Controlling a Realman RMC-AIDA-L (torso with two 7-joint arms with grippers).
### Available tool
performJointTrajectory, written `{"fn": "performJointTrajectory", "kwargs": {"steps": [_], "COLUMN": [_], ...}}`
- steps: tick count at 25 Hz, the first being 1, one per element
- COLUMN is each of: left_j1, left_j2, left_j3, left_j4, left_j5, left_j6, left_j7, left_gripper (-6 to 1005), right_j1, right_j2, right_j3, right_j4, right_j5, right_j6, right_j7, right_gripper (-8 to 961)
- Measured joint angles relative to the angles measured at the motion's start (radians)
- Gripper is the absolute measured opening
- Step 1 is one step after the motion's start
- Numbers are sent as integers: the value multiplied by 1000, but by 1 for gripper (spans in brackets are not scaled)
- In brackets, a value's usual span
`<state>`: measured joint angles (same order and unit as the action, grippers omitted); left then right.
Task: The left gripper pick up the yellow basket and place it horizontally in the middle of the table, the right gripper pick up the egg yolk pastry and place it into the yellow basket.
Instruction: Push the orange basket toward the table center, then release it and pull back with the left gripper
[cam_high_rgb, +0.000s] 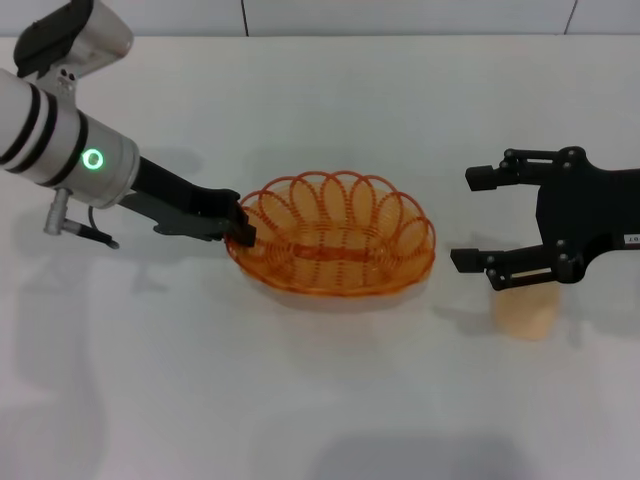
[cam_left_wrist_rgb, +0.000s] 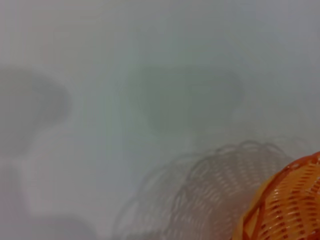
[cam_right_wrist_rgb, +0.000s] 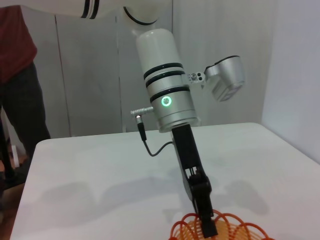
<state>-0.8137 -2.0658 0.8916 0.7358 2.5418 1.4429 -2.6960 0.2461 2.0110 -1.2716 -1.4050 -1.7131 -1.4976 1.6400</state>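
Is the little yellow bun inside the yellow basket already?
No, the egg yolk pastry sits on the table beneath the open right gripper, apart from the yellow basket, which holds nothing.

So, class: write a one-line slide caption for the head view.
Left gripper shut on basket rim mid-table; open right gripper over pastry.

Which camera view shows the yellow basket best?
The head view: the whole yellow basket lies on the table, the left gripper at its rim. The left wrist view shows one edge; the right wrist view shows a few rim loops.
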Motion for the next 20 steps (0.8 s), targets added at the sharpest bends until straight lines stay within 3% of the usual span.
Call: {"fn": "performJointTrajectory", "kwargs": {"steps": [20], "left_j1": [-11], "left_j2": [-10], "left_j3": [1], "left_j4": [-39], "left_j5": [-3], "left_j6": [-33], "left_j7": [6], "left_gripper": [84], "right_j1": [-1], "right_j2": [0], "right_j3": [0], "right_j4": [0], "right_j5": [2], "right_j6": [-5], "right_j7": [0], "right_gripper": [781]}}
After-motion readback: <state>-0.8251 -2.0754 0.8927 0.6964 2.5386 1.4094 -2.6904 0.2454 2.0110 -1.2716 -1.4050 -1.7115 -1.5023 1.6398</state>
